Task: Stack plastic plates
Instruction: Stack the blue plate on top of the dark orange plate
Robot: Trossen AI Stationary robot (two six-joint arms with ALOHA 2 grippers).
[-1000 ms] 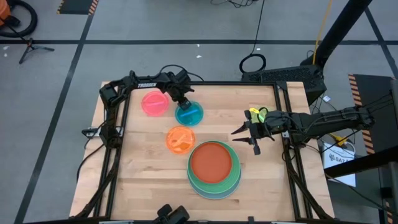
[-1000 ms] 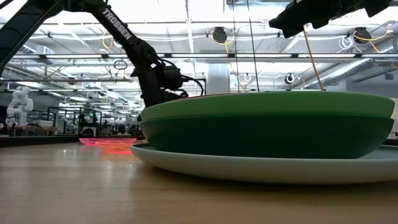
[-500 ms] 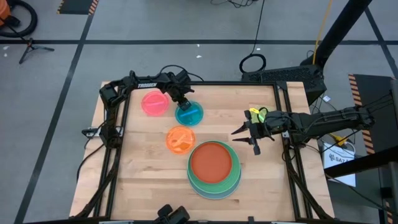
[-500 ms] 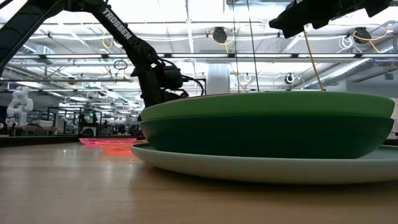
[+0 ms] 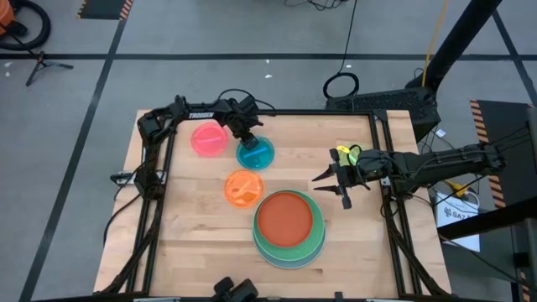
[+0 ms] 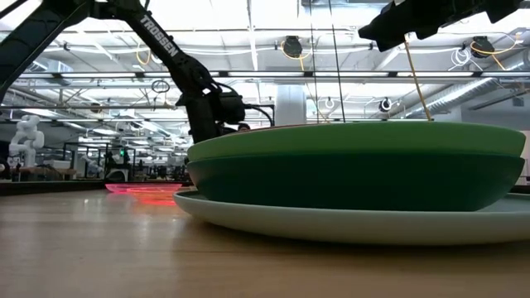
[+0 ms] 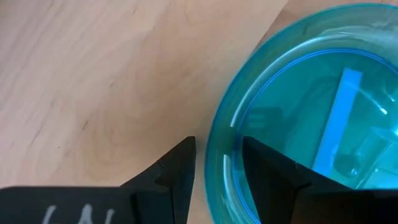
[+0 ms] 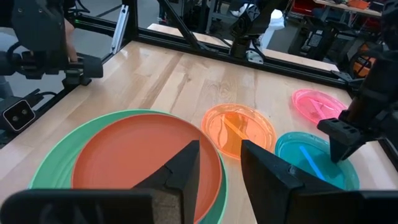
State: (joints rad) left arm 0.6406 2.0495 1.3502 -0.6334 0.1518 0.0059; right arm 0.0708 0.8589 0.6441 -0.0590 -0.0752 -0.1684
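A stack sits near the table's near edge, a red-orange plate on top of light green, dark green and a pale bottom plate. Small pink, cyan and orange plates lie flat on the wood. My left gripper is at the cyan plate's far-left rim, one finger inside and one outside. My right gripper hovers open to the right of the stack, holding nothing. My left gripper comes down from above and straddles the cyan plate's rim. The inner finger is over the plate's wall and the outer finger over bare wood. I cannot tell whether either finger touches. The plate lies flat on the table.
Black frame rails run along the table's left, right and far sides. Bare wood shows left of the stack. The pink plate lies close to the left gripper, and the orange plate lies between the cyan plate and the stack.
The left arm's rear links have shifted slightly while its gripper has stayed at the cyan plate's rim. No plate has moved.
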